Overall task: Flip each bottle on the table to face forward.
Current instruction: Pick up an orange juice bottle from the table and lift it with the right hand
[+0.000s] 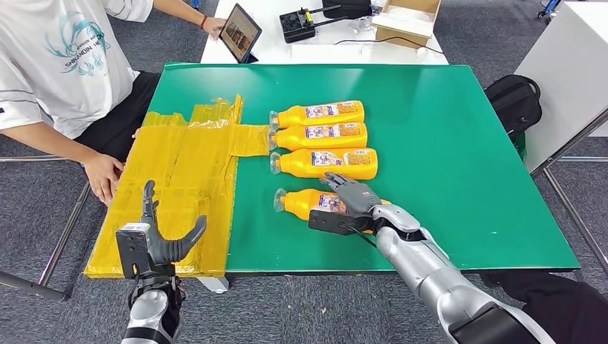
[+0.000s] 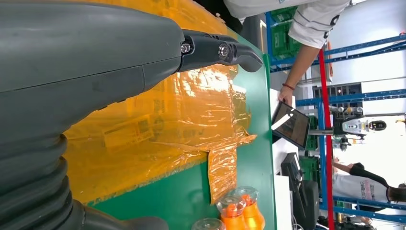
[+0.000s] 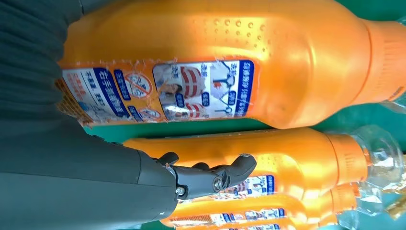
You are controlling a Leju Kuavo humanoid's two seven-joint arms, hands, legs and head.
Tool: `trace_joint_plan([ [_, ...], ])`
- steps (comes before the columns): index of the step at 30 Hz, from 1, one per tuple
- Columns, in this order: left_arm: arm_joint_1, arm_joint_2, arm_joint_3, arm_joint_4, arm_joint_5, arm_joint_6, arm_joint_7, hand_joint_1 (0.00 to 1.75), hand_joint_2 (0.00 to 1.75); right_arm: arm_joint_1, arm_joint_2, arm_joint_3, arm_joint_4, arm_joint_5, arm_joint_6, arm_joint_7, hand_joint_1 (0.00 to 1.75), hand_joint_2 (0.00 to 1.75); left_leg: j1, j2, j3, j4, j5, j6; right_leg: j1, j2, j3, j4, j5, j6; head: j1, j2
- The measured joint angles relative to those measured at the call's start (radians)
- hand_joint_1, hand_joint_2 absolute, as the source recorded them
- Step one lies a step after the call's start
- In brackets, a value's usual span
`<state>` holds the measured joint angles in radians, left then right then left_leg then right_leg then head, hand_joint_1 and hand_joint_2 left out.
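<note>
The right hand (image 1: 349, 195) lies over the nearest bottle (image 1: 305, 203), covering the bottle's middle and base; its clear cap and shoulder project past the fingers. Whether the fingers grip this bottle or merely rest on it cannot be told: in the right wrist view one dark finger (image 3: 218, 176) curls in the air beside the bottle body, and the remaining fingers are hidden.

Labels: the nearest bottle carries a white and blue label with pictograms, including a red prohibition circle. The characters on it are too small and glared to read. The person (image 1: 68, 68) beside the table wears a white shirt with teal print, also illegible.

Count: four orange bottles lie on their sides on the green table (image 1: 459, 143), caps pointing toward the left hand's side. Beyond the right hand's fingertips lie the second bottle (image 1: 324, 163), the third bottle (image 1: 319, 136) and the fourth bottle (image 1: 317, 113), side by side.

The left hand (image 1: 159, 236) holds nothing, fingers spread wide, raised above the crinkled yellow film (image 1: 179, 179). One tablet (image 1: 239, 32) stands on the white table beyond.
</note>
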<state>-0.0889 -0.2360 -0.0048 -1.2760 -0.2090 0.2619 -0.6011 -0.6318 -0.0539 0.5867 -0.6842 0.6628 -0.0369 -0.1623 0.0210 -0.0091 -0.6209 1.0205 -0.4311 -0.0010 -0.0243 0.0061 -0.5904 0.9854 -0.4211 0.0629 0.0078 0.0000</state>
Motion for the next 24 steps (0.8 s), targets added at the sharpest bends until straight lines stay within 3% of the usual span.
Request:
trace_joint_plan([
  [24,0.013,0.000,0.024,0.000,0.000,-0.003,0.000,0.00,1.75,0.095,-0.072,0.033,-0.185,0.030,0.007,0.040,0.00,1.75,0.000,0.000,0.000,0.000,0.000,0.000,0.000,0.000,0.000,0.000,0.000,0.000,0.000,0.000],
])
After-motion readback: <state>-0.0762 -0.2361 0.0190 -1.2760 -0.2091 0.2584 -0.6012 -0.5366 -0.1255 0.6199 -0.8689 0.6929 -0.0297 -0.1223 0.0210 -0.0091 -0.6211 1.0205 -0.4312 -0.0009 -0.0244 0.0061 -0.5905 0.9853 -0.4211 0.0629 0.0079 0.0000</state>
